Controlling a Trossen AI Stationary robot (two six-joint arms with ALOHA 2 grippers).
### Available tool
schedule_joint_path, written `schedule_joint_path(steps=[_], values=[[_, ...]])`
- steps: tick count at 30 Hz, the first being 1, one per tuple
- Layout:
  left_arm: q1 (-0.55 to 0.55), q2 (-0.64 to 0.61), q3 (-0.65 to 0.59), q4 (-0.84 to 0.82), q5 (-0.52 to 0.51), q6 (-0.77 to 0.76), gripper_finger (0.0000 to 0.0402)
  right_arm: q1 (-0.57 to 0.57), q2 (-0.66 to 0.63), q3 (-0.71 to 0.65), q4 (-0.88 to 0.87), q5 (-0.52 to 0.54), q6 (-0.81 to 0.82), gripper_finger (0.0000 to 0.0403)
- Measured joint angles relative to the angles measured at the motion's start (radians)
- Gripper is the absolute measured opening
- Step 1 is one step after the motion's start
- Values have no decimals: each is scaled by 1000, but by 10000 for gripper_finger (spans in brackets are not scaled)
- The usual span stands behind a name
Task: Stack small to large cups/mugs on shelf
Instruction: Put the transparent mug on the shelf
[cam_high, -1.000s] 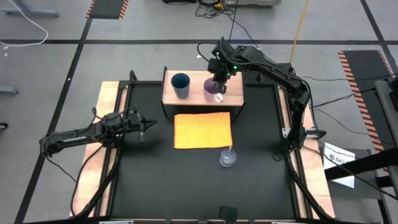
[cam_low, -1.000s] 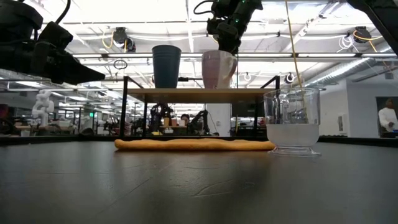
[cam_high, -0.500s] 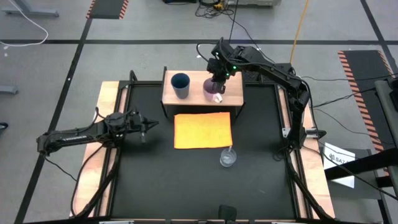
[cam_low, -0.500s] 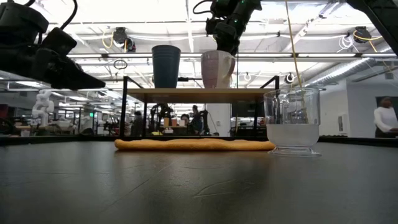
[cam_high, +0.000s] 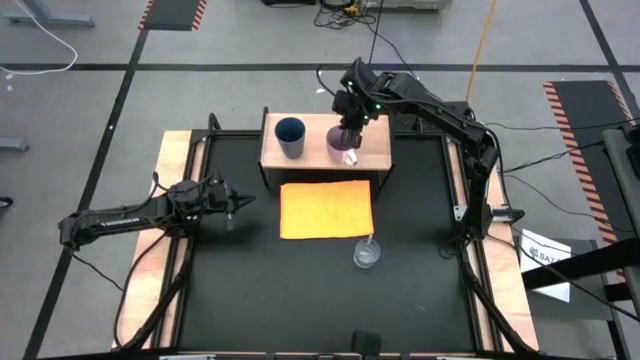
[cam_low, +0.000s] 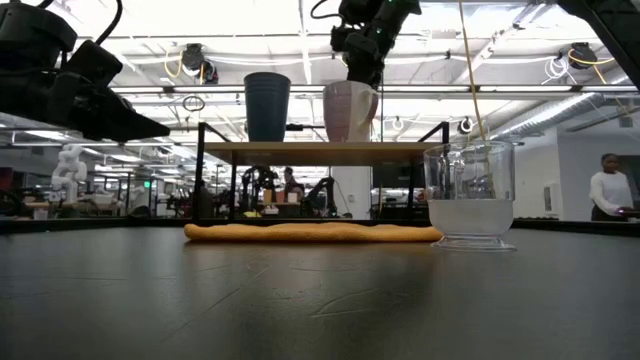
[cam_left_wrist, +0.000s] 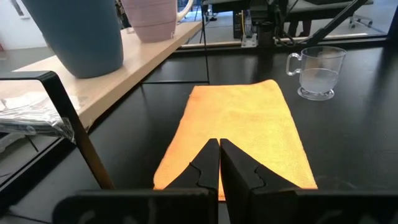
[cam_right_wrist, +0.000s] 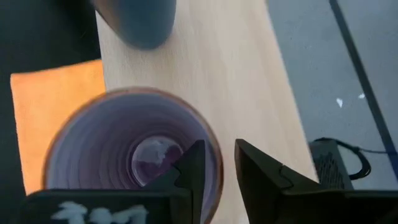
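The wooden shelf (cam_high: 320, 155) stands at the table's far middle. On it a dark blue tumbler (cam_high: 290, 135) and a lilac mug (cam_high: 343, 145) stand upright on their bases, side by side. My right gripper (cam_right_wrist: 217, 165) hangs over the mug, pointing steeply down. It is open: one finger is inside the mug's rim (cam_right_wrist: 214, 152) and one outside, and a gap shows on both sides. A clear cup (cam_high: 366, 254) stands on the table, near right of an orange cloth (cam_high: 326, 208). My left gripper (cam_high: 245, 200) waits shut at the table's left, above the table.
The orange cloth lies flat just in front of the shelf. The shelf has dark side supports (cam_low: 200, 175) and open space beneath. To the mug's right there is bare shelf board (cam_right_wrist: 249, 81). A person (cam_low: 605, 190) is in the room far behind the table.
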Motion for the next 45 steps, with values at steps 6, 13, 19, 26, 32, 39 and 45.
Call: schedule_joint_path(steps=[6, 13, 19, 26, 32, 39, 45], values=[[0, 0, 0, 0, 1, -8, 17, 4, -1, 50, -12, -44, 4, 80], [0, 0, 1, 10, 1, -5, 17, 25, -11, 91, -53, -45, 12, 80], [0, 0, 2, 17, 1, -10, 17, 48, -86, 97, -53, -43, 13, 73], [0, 0, 2, 28, 2, -24, 17, 68, -184, 97, -74, -41, 38, 12], [0, 0, 2, 28, 2, -28, 17, 119, -261, 97, -153, -19, 55, 1], [0, 0, 2, 35, 2, -48, 17, 215, -346, 94, -246, 13, 117, 0], [0, 0, 3, 73, 2, -48, 17, 315, -457, -26, -208, 101, 162, 0]])
